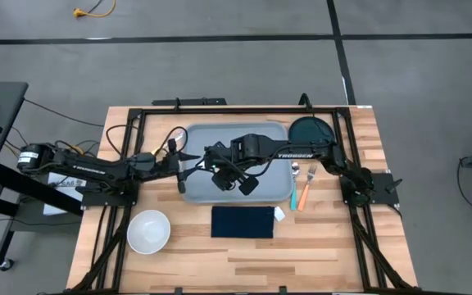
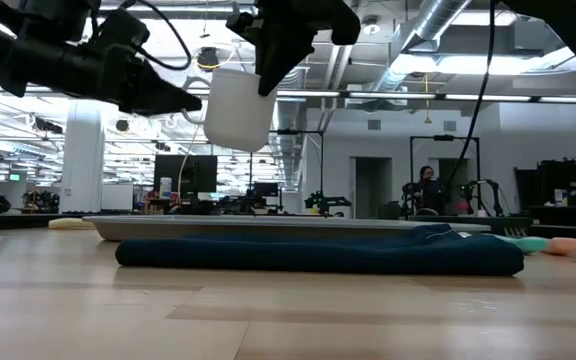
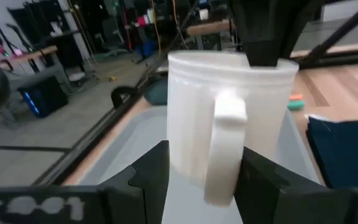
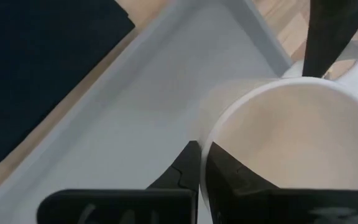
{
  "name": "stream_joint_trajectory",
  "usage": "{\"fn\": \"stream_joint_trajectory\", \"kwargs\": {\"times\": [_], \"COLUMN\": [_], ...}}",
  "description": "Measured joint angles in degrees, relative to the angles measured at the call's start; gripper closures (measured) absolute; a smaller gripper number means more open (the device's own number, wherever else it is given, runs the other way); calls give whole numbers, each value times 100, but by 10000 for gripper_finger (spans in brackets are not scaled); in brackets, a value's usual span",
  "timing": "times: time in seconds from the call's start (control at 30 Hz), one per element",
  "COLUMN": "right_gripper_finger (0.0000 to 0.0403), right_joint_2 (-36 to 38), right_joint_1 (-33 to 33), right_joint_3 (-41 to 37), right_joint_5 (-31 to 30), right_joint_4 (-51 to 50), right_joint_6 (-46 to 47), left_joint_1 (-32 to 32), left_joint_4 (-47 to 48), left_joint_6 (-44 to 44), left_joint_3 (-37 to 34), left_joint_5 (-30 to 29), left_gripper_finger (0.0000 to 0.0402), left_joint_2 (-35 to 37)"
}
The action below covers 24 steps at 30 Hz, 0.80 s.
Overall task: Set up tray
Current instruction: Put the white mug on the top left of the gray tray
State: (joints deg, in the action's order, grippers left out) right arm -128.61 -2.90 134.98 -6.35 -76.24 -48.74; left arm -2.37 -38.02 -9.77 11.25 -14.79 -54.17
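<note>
The right end effector [image 2: 268, 55], clamped on a white mug's [image 2: 236, 108] rim above the tray [image 1: 199, 139] at centre frame, should hold still until the left closes on the handle, then let go; left end effector [image 1: 179, 170] stands open alongside.

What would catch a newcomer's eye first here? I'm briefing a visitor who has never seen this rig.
A white mug hangs in the air above the tray, pinched by its rim in the right gripper. The left gripper is open, its fingers either side of the mug's handle. On the wooden table nearer the front lies a dark navy cloth.
</note>
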Motion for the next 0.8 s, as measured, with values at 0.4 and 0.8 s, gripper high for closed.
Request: {"fn": "stream_joint_trajectory", "kwargs": {"times": [0.4, 0.8], "right_gripper_finger": [403, 385], "right_joint_2": [-1, -1], "right_joint_1": [4, 20], "right_joint_3": [0, 2], "right_joint_5": [-38, -309], "right_joint_4": [103, 266], "right_joint_6": [9, 214], "left_joint_1": [0, 2], "left_joint_4": [-68, -208], "left_joint_6": [-60, -298], "left_joint_3": [0, -2], "left_joint_5": [-122, -467], "left_gripper_finger": [298, 370], "left_joint_2": [2, 2]}}
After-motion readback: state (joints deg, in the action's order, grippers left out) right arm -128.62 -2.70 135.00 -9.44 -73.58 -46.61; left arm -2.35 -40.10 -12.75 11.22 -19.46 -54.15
